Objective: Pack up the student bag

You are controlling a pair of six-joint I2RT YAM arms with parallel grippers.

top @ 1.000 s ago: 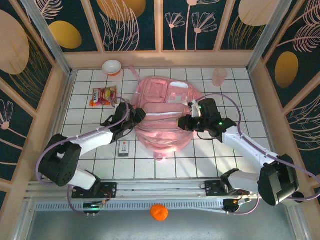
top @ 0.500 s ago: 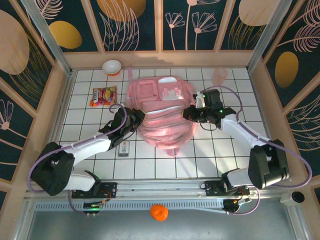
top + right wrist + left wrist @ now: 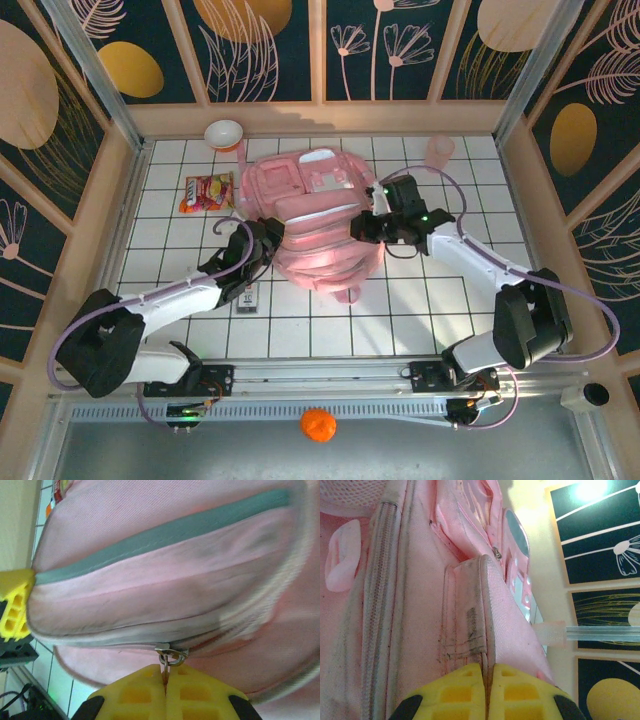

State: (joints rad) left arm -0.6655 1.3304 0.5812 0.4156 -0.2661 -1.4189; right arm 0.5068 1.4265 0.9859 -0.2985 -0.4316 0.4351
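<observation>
The student bag (image 3: pixel 318 215), a big soft pink backpack, lies in the middle of the tiled table between both arms. My left gripper (image 3: pixel 272 240) is at its left side. In the left wrist view the yellow fingers (image 3: pixel 451 695) of that gripper (image 3: pixel 487 669) are shut on the piped seam edge of the bag (image 3: pixel 415 580). My right gripper (image 3: pixel 362 226) is at the bag's right side. In the right wrist view that gripper (image 3: pixel 165 676) is shut on the metal zipper pull (image 3: pixel 171 656) of the bag (image 3: pixel 165 555).
A snack packet (image 3: pixel 207 191) lies left of the bag and a small box (image 3: pixel 247 296) near the left arm. A white bowl (image 3: pixel 224 133) and a translucent pink cup (image 3: pixel 438 152) stand at the back. Wooden walls enclose the table. An orange ball (image 3: pixel 318 424) lies below the front rail.
The left gripper has closed on the bag's seam edge. The right gripper has moved left and back with the zipper pull, and the bag has bunched up and shifted slightly back-left.
</observation>
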